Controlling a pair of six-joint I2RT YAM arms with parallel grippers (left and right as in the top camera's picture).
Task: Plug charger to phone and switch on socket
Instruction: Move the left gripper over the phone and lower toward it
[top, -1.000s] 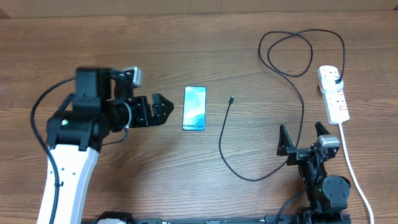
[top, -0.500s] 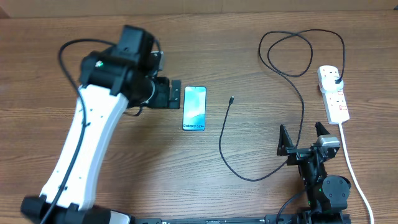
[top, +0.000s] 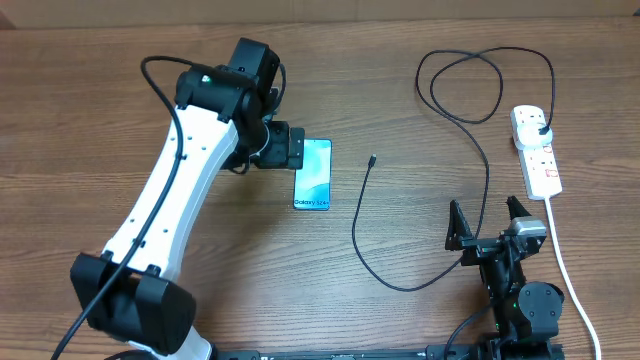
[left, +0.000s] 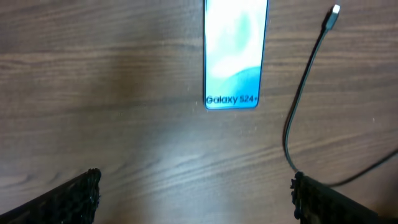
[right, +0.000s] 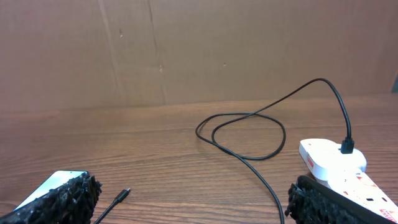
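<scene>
The phone (top: 314, 180) lies flat mid-table, its light blue screen up with the "Galaxy" text at the near end. My left gripper (top: 288, 150) hovers open above its upper left corner. In the left wrist view the phone (left: 236, 56) lies ahead of the gripper (left: 196, 200), with only bare wood between the fingers. The charger cable (top: 360, 240) loops across the table, its metal tip (top: 372, 160) free to the right of the phone. Its black plug (top: 541, 128) sits in the white socket (top: 538, 160). My right gripper (top: 490, 225) stands open near the front edge, with the cable (right: 249, 134) and socket (right: 329, 158) ahead of it.
The socket's white cord (top: 568, 270) runs down the right side past the right arm's base. A cardboard wall (right: 199, 50) stands at the back of the table. The cable's slack loop (top: 465, 85) lies at the back right.
The left arm has swung down and to the right, carrying its open gripper from left of the phone to over the phone's upper left corner. The right arm has not moved.
</scene>
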